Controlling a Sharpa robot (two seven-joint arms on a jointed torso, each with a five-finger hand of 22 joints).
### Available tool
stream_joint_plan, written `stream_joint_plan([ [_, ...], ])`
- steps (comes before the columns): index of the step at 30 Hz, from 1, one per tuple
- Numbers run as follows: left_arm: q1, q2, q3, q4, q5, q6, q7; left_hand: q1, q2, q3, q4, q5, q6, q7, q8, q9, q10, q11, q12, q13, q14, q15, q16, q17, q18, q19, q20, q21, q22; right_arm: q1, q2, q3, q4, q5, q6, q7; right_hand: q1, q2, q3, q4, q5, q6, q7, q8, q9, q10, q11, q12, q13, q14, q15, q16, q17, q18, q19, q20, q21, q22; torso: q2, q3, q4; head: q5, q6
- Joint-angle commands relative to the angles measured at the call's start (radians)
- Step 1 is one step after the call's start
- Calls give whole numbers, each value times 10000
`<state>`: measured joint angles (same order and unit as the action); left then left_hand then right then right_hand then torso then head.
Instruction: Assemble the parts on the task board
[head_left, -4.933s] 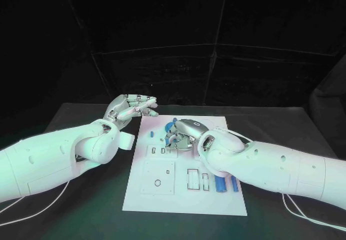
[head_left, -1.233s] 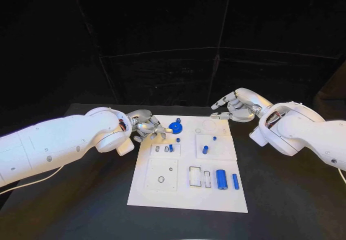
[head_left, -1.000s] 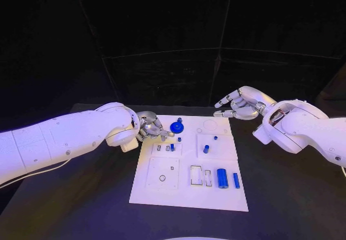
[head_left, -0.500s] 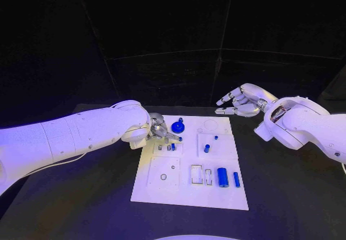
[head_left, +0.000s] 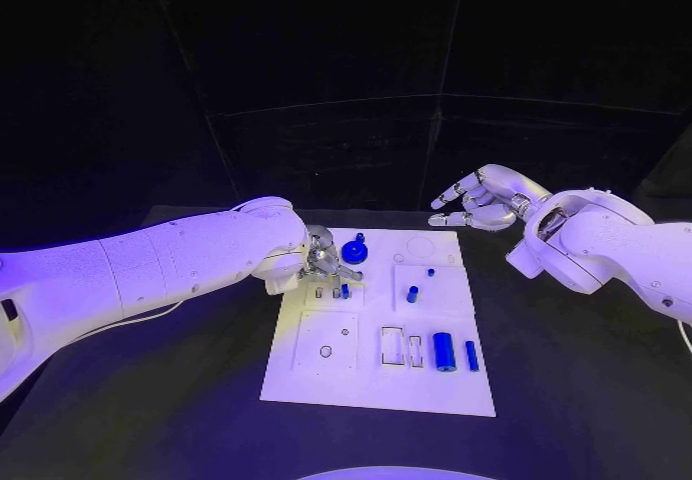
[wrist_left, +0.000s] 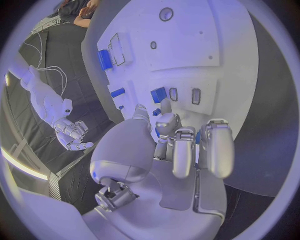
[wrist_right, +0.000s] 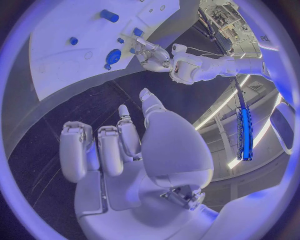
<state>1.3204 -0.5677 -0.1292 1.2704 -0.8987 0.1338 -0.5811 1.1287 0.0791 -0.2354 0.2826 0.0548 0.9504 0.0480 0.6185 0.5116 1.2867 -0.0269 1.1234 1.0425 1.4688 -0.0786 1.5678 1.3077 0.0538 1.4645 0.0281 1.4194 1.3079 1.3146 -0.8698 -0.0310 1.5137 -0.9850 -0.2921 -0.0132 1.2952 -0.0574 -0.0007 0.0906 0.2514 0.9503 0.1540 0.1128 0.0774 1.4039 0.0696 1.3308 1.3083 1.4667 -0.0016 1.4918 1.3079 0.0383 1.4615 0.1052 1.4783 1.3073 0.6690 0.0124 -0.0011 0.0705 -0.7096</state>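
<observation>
**Surfaces and finishes at the task board**

The task board (head_left: 378, 390) looks like a smooth, matt white plate, its shallow recesses cleanly cut. The parts (head_left: 444, 353) on it appear to be glossy blue plastic. Round the board, the table (head_left: 159, 400) is a dull black, unreflective surface. Left of the board, the left arm (head_left: 144, 275) wears a smooth white shell with a soft sheen; the left hand (head_left: 320, 258) at the board's far left edge is bright, polished silver metal. Beyond the board's far right corner, the right hand (head_left: 483, 198) has the same shiny metallic finish.
</observation>
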Motion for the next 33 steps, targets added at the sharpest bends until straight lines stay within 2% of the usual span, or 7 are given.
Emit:
stream_joint_plan([
  [1,22,83,-22,-55,-78,369,-110,-42,22,-47,-29,-54,-85,-25,64,24,63,30,40,11,1020,-64,30,2631,-39,236,-46,-2,62,24,34,9,-18,-57,103,-30,70,48,-71,14,58,37,-13,46,4,-11,-27,-58,524,677,-69,-65,1191,86,-25,-60,-42,441,-3,-1,8,13,-19],
  [11,23,203,-46,-165,-99,578,-168,131,89,-21,-125,-47,-137,-29,145,88,65,27,88,51,1020,-66,30,2631,-37,221,-49,0,66,24,67,9,-53,-61,137,-57,62,61,-82,21,77,37,-14,51,2,-14,-29,-62,519,676,-71,-70,1186,90,-33,-62,-51,424,-6,7,2,17,-113],
  [33,21,395,-75,-332,-133,858,-245,614,263,234,-501,-37,-241,-46,352,246,100,12,231,178,1020,-76,30,2631,-31,190,-54,4,81,24,176,8,-201,-280,289,-202,62,118,-103,36,141,42,-19,68,-1,-4,-36,-51,522,675,-78,-84,1171,89,-31,-69,-56,422,-5,3,8,1,-197],
])
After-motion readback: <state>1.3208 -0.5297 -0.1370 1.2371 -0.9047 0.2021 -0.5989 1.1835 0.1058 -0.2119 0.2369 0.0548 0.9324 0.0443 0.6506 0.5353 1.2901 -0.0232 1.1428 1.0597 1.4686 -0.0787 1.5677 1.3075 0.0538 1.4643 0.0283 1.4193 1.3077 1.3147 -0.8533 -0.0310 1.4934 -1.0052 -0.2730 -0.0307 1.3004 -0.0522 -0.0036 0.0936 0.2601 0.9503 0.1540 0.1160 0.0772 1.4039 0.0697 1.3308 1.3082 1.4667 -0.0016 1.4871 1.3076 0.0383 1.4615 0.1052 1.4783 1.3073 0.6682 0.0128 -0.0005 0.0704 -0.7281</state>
